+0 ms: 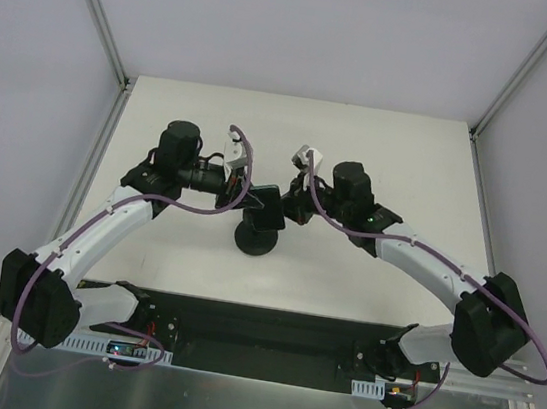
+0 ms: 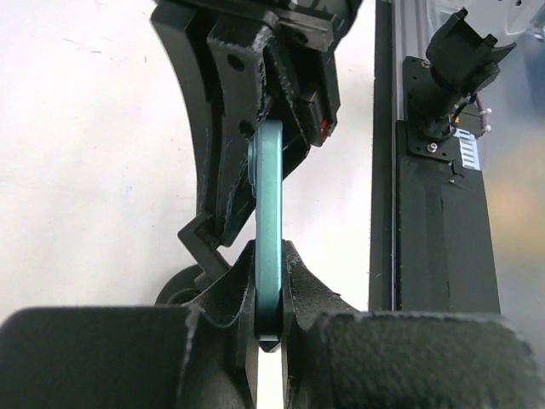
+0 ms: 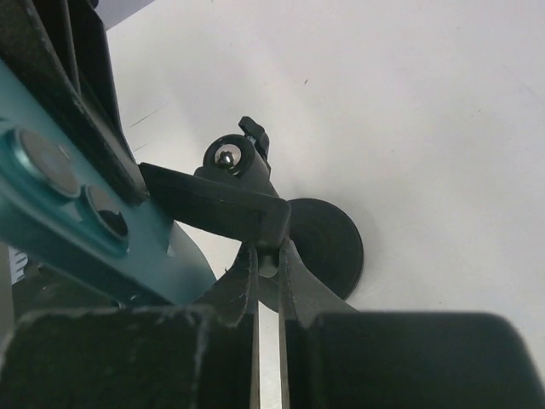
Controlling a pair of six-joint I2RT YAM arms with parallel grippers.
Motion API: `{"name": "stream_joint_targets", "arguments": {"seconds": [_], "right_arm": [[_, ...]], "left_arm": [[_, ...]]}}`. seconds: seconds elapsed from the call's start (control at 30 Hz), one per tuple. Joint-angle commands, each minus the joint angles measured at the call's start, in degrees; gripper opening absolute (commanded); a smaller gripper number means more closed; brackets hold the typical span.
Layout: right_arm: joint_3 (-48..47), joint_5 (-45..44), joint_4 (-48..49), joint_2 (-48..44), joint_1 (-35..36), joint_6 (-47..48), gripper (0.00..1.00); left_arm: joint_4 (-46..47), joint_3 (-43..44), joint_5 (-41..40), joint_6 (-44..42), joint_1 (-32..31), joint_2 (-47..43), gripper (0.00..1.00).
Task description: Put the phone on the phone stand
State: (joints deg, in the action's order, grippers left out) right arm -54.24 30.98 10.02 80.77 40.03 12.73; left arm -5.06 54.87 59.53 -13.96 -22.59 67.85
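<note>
Left tool [image 2: 269, 273] is closed tight on the phone [image 2: 269, 187]. The teal edge is pinched between its fingers and held edge-on, probably so it can slide into the cradle. Right tool [image 3: 267, 260] is almost shut, pinching the bracket plate of the phone stand [image 3: 328, 243], likely to steady it. From the right tool the phone is just left. Can't tell if it's seated. The stand's disc sits on the desk [image 3: 426, 102].

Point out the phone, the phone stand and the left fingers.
phone [image 2: 269, 204]: left wrist view, teal side edge.
phone stand [image 3: 334, 245]: right wrist view, round disc base.
left fingers [image 2: 308, 291]: left wrist view, one finger's flank beside the phone.
</note>
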Motion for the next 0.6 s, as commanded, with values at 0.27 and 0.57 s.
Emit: {"name": "stream_joint_targets", "arguments": {"seconds": [0.27,0.57], "right_arm": [[3.8,-70.9,8.8,-10.6,23.3,-14.8,0.00],[-9.0,-96.6,7.7,2.4,39.8,-15.8,0.00]], "left_arm": [[1.4,-1.8,-46.2,-0.2,-5.8,-7.6,0.00],[11.6,-6.0,-63.7,5.3,-8.3,-6.8,0.00]]}}
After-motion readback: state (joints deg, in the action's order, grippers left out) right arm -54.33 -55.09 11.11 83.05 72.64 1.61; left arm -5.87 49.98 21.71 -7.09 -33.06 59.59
